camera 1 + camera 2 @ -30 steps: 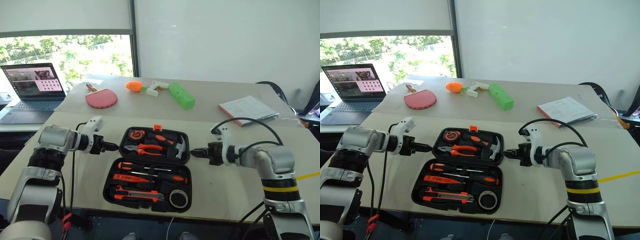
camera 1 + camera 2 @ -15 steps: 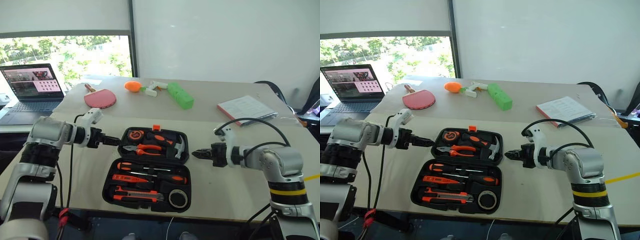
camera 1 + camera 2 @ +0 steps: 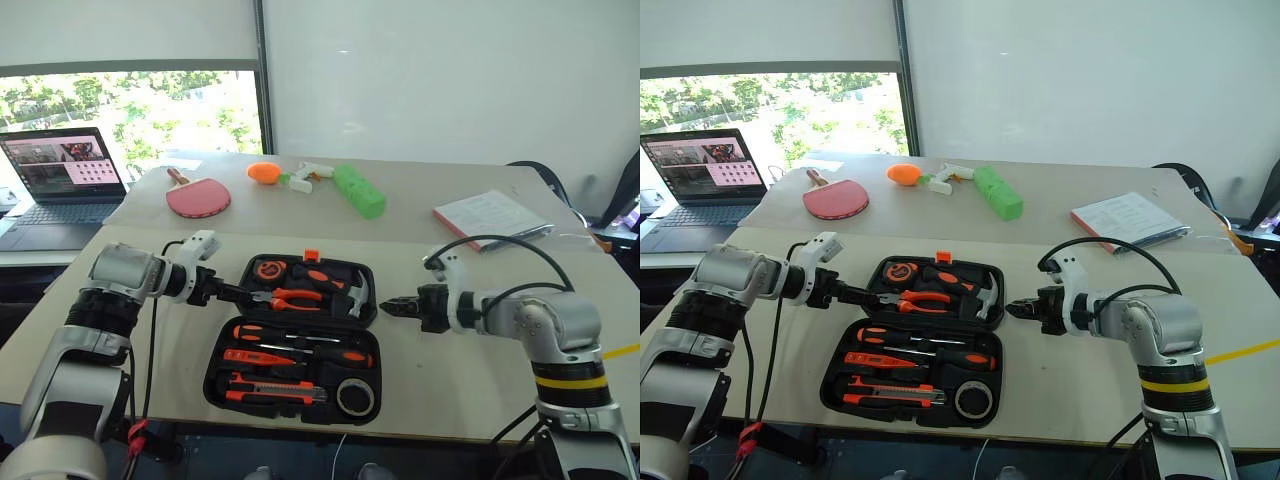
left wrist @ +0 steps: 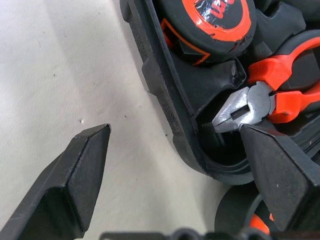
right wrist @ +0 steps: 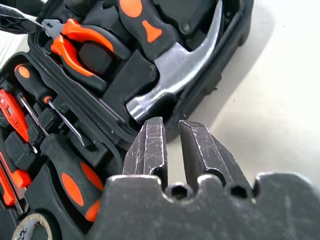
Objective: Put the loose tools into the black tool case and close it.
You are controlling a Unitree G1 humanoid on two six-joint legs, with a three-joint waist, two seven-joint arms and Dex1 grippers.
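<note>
We are looking down at the black tool case [image 3: 295, 340], lying open on the beige table [image 3: 450, 370] with the screwdrivers [image 3: 300, 335], utility knife [image 3: 275, 392] and tape roll [image 3: 356, 397] sitting in its near half. Our left gripper [image 4: 172, 155] is reaching the case's left edge, fingers spread wide on either side of the rim, grasping nothing; one finger [image 4: 282, 175] is covering part of the pliers [image 4: 260, 100]. Our right gripper [image 5: 175, 145] is hovering just off the right edge, nearly clenched and empty, by the hammer [image 5: 175, 75]. A paddle [image 3: 197, 195], green block [image 3: 361, 191] and laptop [image 3: 60, 175] are sitting farther back near the window.
</note>
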